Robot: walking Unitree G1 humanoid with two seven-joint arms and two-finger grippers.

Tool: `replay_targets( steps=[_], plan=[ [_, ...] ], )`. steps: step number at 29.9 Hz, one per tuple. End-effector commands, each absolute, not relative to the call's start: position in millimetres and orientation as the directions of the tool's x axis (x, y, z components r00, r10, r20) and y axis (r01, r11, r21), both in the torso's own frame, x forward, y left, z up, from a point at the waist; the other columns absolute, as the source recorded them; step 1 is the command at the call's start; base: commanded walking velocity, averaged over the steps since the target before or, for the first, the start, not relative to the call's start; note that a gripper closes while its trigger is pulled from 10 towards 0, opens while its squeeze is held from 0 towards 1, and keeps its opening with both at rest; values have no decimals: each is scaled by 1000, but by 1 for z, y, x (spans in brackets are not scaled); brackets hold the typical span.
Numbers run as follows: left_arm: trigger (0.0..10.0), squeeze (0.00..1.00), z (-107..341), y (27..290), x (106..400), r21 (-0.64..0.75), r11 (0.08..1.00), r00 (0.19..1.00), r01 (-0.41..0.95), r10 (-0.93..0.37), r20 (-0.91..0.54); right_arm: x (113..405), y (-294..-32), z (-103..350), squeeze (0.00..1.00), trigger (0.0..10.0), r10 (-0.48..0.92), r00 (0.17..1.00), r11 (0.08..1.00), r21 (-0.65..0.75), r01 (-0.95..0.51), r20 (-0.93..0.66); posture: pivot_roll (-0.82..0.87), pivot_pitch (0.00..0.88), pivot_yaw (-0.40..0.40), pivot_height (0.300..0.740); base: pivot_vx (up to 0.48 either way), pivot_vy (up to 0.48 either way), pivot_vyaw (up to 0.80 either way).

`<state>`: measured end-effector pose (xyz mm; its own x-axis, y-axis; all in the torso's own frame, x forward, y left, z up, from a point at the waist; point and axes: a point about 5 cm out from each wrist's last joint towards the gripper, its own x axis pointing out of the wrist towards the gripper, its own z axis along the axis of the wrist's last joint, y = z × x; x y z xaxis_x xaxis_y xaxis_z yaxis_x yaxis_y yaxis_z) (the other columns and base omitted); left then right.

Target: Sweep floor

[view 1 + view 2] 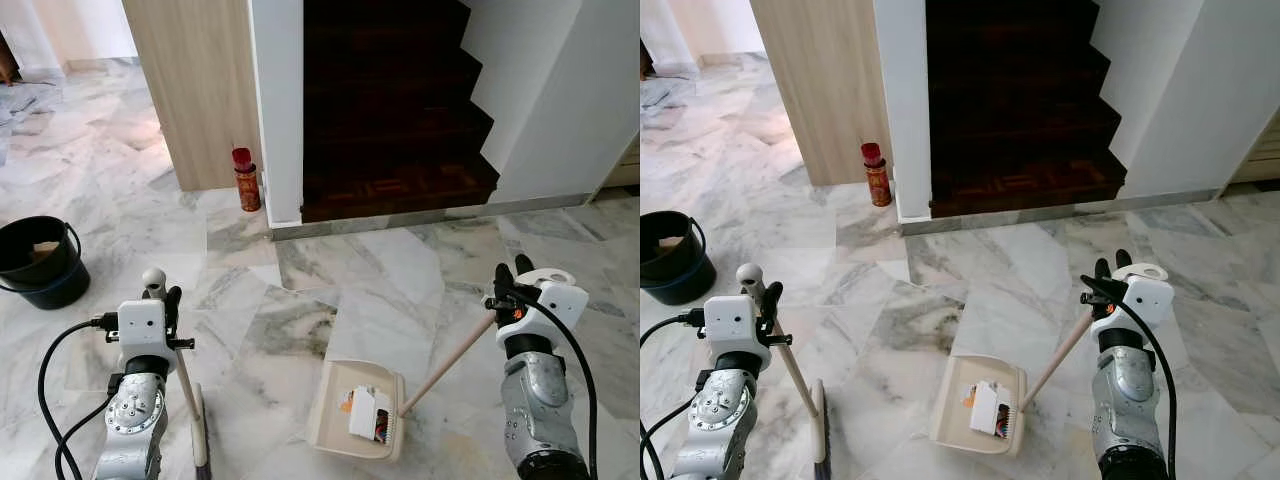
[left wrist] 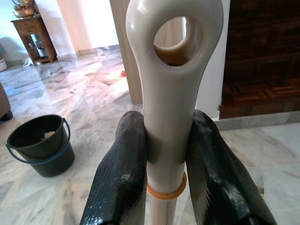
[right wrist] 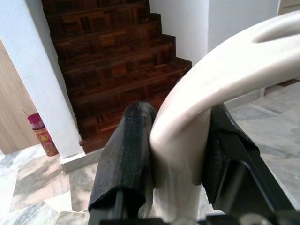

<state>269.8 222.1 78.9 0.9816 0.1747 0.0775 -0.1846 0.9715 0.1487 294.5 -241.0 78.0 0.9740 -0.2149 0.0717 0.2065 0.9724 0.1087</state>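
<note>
The left claw [image 2: 166, 154] pinches the broom handle [image 1: 184, 375], left of the dustpan [image 1: 356, 410] on the marble floor [image 1: 390, 260]. The right claw [image 3: 180, 154] pinches the dustpan handle [image 1: 448, 363], up-right of it.

Marble floor [image 1: 400, 260], cream dustpan [image 1: 335, 420] with scraps, black bucket [image 1: 40, 262], red canister [image 1: 245, 180]

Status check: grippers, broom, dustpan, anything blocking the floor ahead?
Left gripper shut on broom handle. Right gripper shut on dustpan handle. Dustpan on floor, scraps inside. Black bucket to the left, red can by wall.
</note>
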Motion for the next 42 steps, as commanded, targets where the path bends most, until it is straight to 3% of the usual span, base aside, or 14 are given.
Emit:
replay_targets(
  steps=[1,42],
  plan=[
    [10000,0,93,219,275,139,974,977,-180,161,137,301,-242,96,0,10000,-219,965,971,127,201,144,15,0,-20,740,0,274,0],
    [10000,0,97,214,279,117,975,975,-189,172,140,303,-233,93,0,10000,-213,969,970,146,194,128,17,0,-15,740,0,331,0]
  ],
)
